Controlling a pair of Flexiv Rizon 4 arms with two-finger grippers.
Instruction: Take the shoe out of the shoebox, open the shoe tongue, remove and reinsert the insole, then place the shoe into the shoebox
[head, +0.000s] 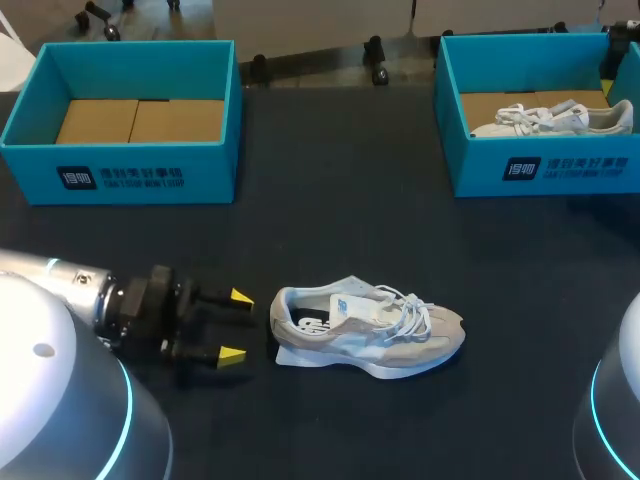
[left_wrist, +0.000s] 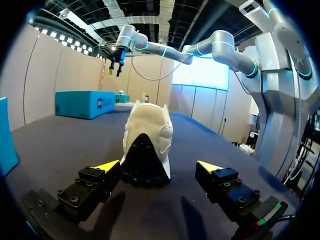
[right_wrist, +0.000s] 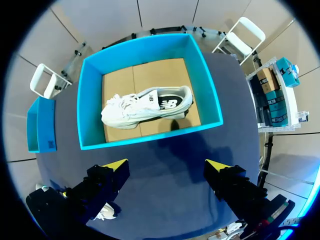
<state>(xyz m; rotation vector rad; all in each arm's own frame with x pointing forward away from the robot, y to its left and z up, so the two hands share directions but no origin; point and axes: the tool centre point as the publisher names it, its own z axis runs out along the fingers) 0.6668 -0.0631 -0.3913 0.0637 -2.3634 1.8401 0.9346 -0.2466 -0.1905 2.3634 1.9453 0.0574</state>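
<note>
A grey-and-white shoe (head: 370, 325) lies on its sole mid-table, toe toward the right, laces loose. My left gripper (head: 235, 325) hovers open just behind its heel, a small gap between them. In the left wrist view the shoe's heel (left_wrist: 147, 135) stands ahead of and between the spread fingers of the left gripper (left_wrist: 157, 167), touching neither. My right gripper (right_wrist: 166, 167) is open and empty, high above the right blue shoebox (right_wrist: 212, 97), which holds a second white shoe (right_wrist: 145, 105). In the head view that second shoe (head: 555, 118) rests in the right shoebox (head: 540, 165).
An empty blue shoebox (head: 130, 165) with a cardboard floor sits at the back left. The right arm's gripper (left_wrist: 115, 62) shows high above the table in the left wrist view. Dark table cloth (head: 340, 220) spreads between the boxes and the shoe.
</note>
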